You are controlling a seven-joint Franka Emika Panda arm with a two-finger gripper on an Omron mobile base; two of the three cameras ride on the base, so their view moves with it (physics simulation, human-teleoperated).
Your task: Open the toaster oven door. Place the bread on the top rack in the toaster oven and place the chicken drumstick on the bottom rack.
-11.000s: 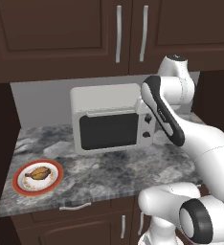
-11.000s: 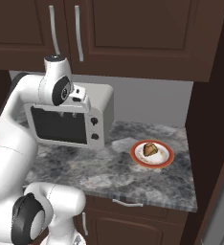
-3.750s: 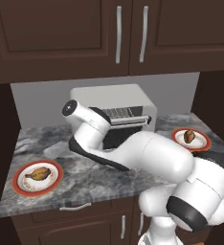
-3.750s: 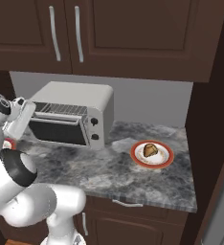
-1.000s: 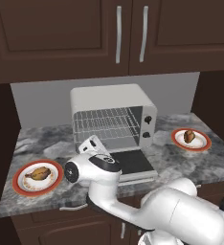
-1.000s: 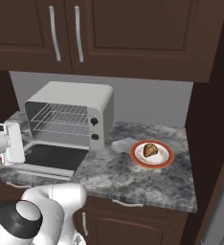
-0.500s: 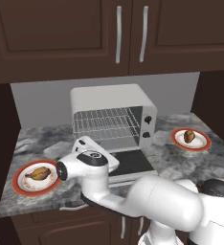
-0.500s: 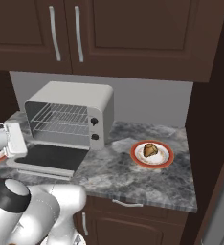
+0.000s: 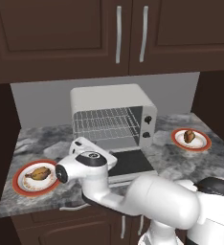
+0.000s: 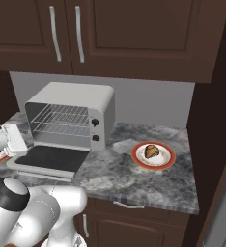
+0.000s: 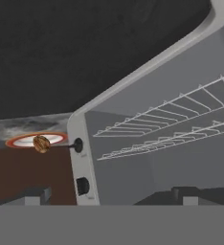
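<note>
Swinging leftward over the last second, the arm is now carrying the gripper (image 11: 109,198) away from the lowered door and toward the left end of the counter (image 9: 166,155). Its fingers (image 11: 35,195) are standing wide apart with nothing between them, and from low at the oven's front the hand camera is looking across into the cavity.

Just beside the hand, the toaster oven door (image 9: 128,162) is lying fully dropped, flat on the counter in front of the toaster oven (image 9: 111,115), so the opening step is looking done and the hand is free for the food. Inside, the top rack (image 11: 181,107) and the bottom rack (image 11: 181,136) are both sitting bare, one close above the other, leaving room for a slide-in from the front.

Further out, a red-rimmed plate (image 9: 19,184) at the left end is holding what looks like the chicken drumstick (image 9: 38,173), near the arm's wrist. Well apart at the right end, a second red-rimmed plate (image 10: 164,161) is carrying a brown lump, probably the bread (image 10: 151,151). Each item is resting in the open on its own plate, easy to reach from above, and the arm seems to be heading for the left one first, though that is only a guess
</note>
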